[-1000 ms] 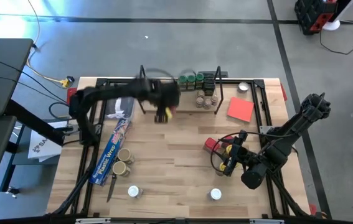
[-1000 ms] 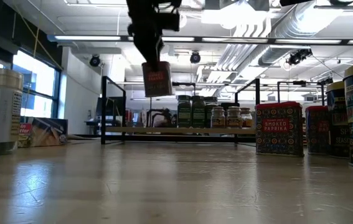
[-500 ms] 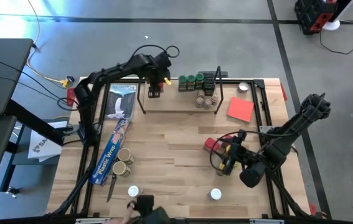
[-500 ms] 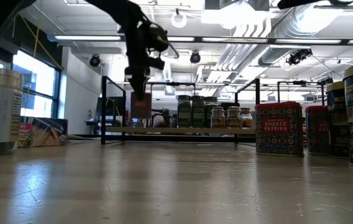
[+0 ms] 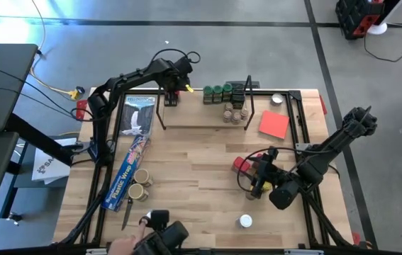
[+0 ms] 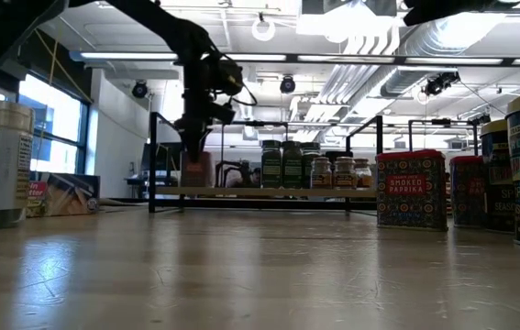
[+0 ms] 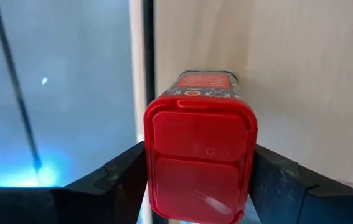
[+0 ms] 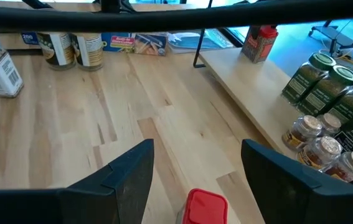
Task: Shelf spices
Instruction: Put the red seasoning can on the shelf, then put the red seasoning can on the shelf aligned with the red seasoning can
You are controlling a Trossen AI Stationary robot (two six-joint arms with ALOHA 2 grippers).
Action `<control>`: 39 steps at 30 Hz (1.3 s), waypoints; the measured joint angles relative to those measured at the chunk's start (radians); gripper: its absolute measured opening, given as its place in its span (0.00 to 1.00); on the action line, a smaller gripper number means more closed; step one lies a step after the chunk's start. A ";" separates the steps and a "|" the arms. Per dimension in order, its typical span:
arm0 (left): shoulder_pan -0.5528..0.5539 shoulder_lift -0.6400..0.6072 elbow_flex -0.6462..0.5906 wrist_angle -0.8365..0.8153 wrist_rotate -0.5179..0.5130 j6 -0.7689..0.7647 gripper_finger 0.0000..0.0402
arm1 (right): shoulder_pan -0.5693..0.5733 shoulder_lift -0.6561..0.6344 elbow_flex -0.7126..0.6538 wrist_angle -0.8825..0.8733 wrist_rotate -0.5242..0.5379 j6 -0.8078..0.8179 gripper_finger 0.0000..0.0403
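My left gripper (image 5: 172, 93) is shut on a red boxy tin (image 7: 200, 155) at the left end of the light-wood shelf (image 5: 201, 119). In the low view the tin (image 6: 195, 170) stands upright with its base at the shelf board (image 6: 269, 192). Green-lidded jars (image 5: 217, 91) and tan-lidded jars (image 5: 235, 113) stand on the shelf's right part. My right gripper (image 5: 257, 177) is open and hovers just past another red tin (image 5: 239, 164), whose lid shows between the fingers in the right wrist view (image 8: 204, 208). My left gripper pinches the red tin's two broad sides just below its lid (image 7: 151, 168) between its two fingers. The fingers come from above, pointing down. The tin is upright, with its base at the shelf board; whether it rests there I cannot tell.
A long blue plastic-wrap box (image 5: 126, 173), two jars (image 5: 140, 185) and a white-lidded jar (image 5: 245, 222) are on the table. A flat red sheet (image 5: 274, 124) lies right of the shelf. A person's hand (image 5: 126, 244) with a dark object reaches in at the near edge.
My left gripper has carried the red tin from in front of the shelf's middle toward the table's far left and down to the shelf's left end. A person's hand has come in at the near edge, and the white-lidded jar there no longer shows.
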 joint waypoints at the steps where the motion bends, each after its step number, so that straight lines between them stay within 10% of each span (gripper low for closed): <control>1: 0.001 0.000 0.000 -0.001 -0.016 0.005 0.59 | 0.000 0.000 0.000 0.000 -0.004 0.000 0.59; 39: -0.005 -0.001 0.031 -0.082 -0.046 0.020 0.70 | 0.000 0.000 0.000 -0.001 -0.019 -0.008 0.59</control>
